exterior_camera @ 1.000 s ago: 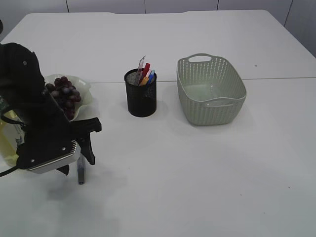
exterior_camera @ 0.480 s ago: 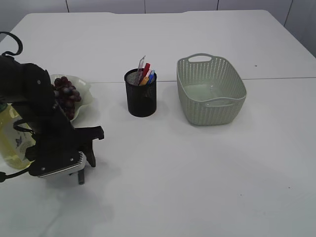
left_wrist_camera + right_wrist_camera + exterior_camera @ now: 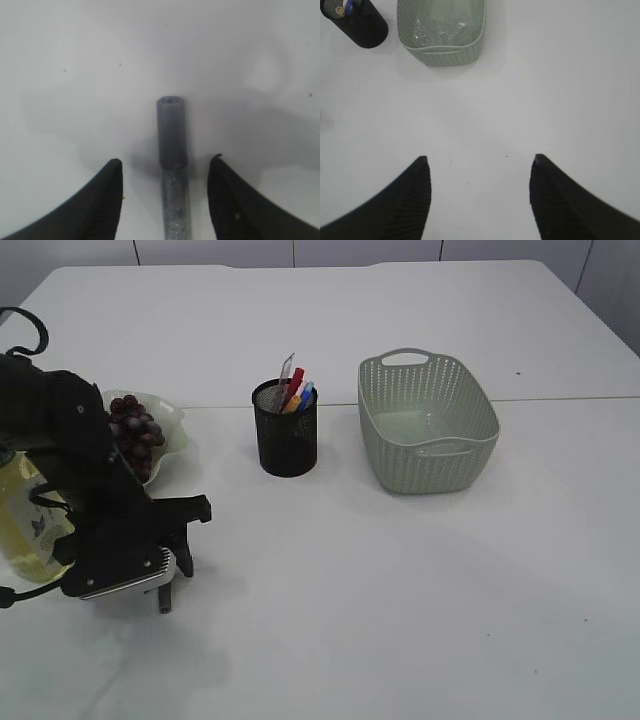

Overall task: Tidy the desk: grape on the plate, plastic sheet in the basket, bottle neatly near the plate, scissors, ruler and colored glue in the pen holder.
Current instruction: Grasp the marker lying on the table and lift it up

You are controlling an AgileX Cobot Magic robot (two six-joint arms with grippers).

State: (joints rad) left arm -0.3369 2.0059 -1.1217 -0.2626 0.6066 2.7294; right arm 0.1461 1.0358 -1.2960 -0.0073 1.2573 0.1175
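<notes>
left gripper (image 3: 165, 200) low over the table, fingers apart straddling the glitter glue tube (image 3: 172, 165) lengthwise for a pinch; right gripper (image 3: 480, 200) fingers apart, nothing between them

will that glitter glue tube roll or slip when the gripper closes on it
The glue tube looks round and lying flat on the table, so a nudge would probably roll it. Its smooth cap could slip. It seems slim and stiff, likely light, and sits a little off centre in the left gripper.
</notes>
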